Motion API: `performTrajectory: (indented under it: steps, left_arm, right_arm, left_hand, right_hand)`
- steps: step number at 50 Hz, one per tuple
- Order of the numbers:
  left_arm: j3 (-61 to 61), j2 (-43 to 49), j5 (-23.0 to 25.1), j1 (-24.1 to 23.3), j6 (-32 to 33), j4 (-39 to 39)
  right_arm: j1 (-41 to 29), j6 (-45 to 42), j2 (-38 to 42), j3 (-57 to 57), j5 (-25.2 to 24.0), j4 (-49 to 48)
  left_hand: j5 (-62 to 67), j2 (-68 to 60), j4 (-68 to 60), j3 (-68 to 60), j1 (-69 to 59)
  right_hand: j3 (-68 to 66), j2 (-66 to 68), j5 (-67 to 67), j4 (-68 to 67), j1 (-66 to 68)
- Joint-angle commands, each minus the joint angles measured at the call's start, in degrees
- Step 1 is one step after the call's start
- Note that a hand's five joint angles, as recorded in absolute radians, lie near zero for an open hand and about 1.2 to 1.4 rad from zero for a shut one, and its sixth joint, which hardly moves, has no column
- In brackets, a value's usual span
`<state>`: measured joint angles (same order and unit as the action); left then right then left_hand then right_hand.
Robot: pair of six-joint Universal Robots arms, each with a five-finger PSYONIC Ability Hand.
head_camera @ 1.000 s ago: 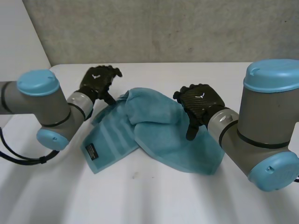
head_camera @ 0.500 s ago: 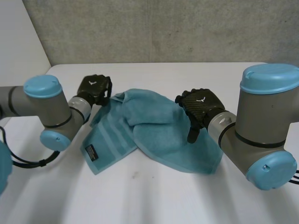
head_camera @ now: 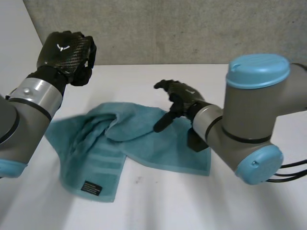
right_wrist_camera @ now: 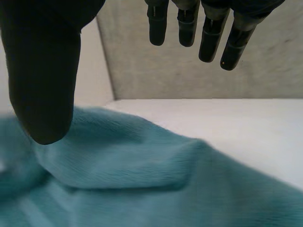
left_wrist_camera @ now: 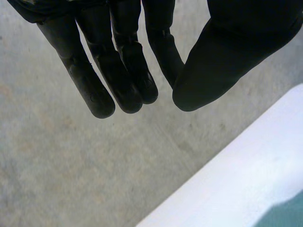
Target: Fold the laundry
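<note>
Our left arm (head_camera: 14,129) angles up & out, left wrist (head_camera: 36,93) lifted, w/ the left hand (head_camera: 67,50) held high, back of hand toward the head cam. Left fingers (left_wrist_camera: 94,80) are curled in & close together. Left thumb (left_wrist_camera: 222,61) meets the index finger, nothing betw. them. Our right arm (head_camera: 240,129) bends in toward the middle, right wrist (head_camera: 206,122) low, right hand (head_camera: 180,93) stretched fwd. Right fingers (right_wrist_camera: 210,33) are extended, right thumb (right_wrist_camera: 42,71) points down, wide gap betw. the two, nothing gripped.
</note>
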<state>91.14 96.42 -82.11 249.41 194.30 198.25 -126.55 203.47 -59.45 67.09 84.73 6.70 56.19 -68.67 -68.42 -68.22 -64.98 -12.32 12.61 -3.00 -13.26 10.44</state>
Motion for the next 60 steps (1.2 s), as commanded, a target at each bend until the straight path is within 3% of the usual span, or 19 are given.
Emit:
performTrajectory:
  steps: [1,9,10,11,12,20,30,41,45,46,47,53,60]
  left_arm:
    - [3.33,-4.57,-0.06,-2.69,-0.50,-0.06]
    - [5.10,-5.63,-0.24,-3.32,0.02,0.29]
    - [5.10,-5.37,-0.33,-2.97,0.02,0.29]
    - [5.18,-5.02,-0.50,-2.44,0.28,0.12]
    - [5.27,-4.75,-0.59,-2.00,0.29,0.11]
    - [5.01,4.47,-0.24,8.89,-0.24,-1.38]
    - [2.73,14.66,0.11,14.17,-0.59,-8.23]
    - [1.58,20.03,0.29,14.35,-0.59,-8.76]
    - [0.79,21.18,0.37,14.35,-0.50,-8.85]
    - [0.53,21.27,0.37,14.35,-0.50,-8.85]
    - [0.53,21.18,0.46,14.35,-0.50,-8.85]
    - [1.49,18.20,0.29,13.30,-0.50,-9.20]
    - [6.06,7.57,0.46,11.80,-0.68,-9.55]
  right_arm:
    - [-3.61,9.74,5.30,-5.29,-2.64,-0.29]
    - [-8.71,10.73,13.55,-13.12,-2.11,0.06]
    - [-8.80,9.15,14.87,-13.39,-1.68,0.24]
    - [-8.80,6.96,15.06,-13.13,-0.80,0.15]
    - [-8.80,5.64,14.89,-12.86,-0.10,0.15]
    - [-8.54,-8.16,11.81,-9.53,8.52,0.24]
    - [-8.62,-13.19,8.39,-5.39,9.40,-0.02]
    - [-8.71,-13.45,9.00,-5.57,9.40,-0.02]
    - [-8.71,-14.33,9.35,-6.44,9.66,-0.11]
    - [-8.71,-14.33,9.35,-6.45,9.66,-0.11]
    - [-8.71,-14.24,9.53,-6.79,9.66,-0.11]
    - [-8.89,-12.49,10.93,-11.18,9.93,0.15]
    - [-9.24,-4.59,10.67,-13.39,8.88,0.33]
  left_hand:
    - [13.81,-11.33,-11.58,-11.78,-15.02]
    - [13.81,-11.33,-11.58,-11.78,-15.02]
    - [-1.49,3.97,3.72,3.52,0.28]
    - [-24.79,27.27,27.02,26.82,23.58]
    - [-33.51,36.00,35.75,35.54,32.31]
    - [-41.51,43.99,43.74,43.54,40.30]
    - [-39.33,41.81,41.56,41.36,38.12]
    - [-27.56,30.05,29.80,29.59,26.36]
    - [-3.55,6.04,5.79,5.58,2.35]
    - [8.83,-6.35,-6.60,-6.80,-10.04]
    - [13.76,-11.28,-11.53,-11.73,-14.97]
    - [13.81,-11.33,-11.58,-11.78,-15.02]
    - [13.81,-11.33,-11.58,-11.78,-15.02]
  right_hand:
    - [2.32,-2.61,3.00,3.26,-0.44]
    - [2.32,-2.61,3.00,3.26,-0.44]
    - [0.91,-1.19,1.59,1.84,0.98]
    - [0.56,-0.84,1.24,1.49,1.32]
    - [0.22,-0.51,0.90,1.16,1.66]
    - [-0.96,0.67,-0.28,-0.02,2.84]
    - [-0.96,0.67,-0.28,-0.02,2.84]
    - [-0.96,0.67,-0.28,-0.02,2.84]
    - [-0.96,0.67,-0.28,-0.02,2.84]
    - [-0.96,0.67,-0.28,-0.02,2.84]
    - [-0.79,0.51,-0.11,0.14,2.68]
    - [0.88,-1.17,1.57,1.82,1.00]
    - [2.07,-2.36,2.75,3.01,-0.19]
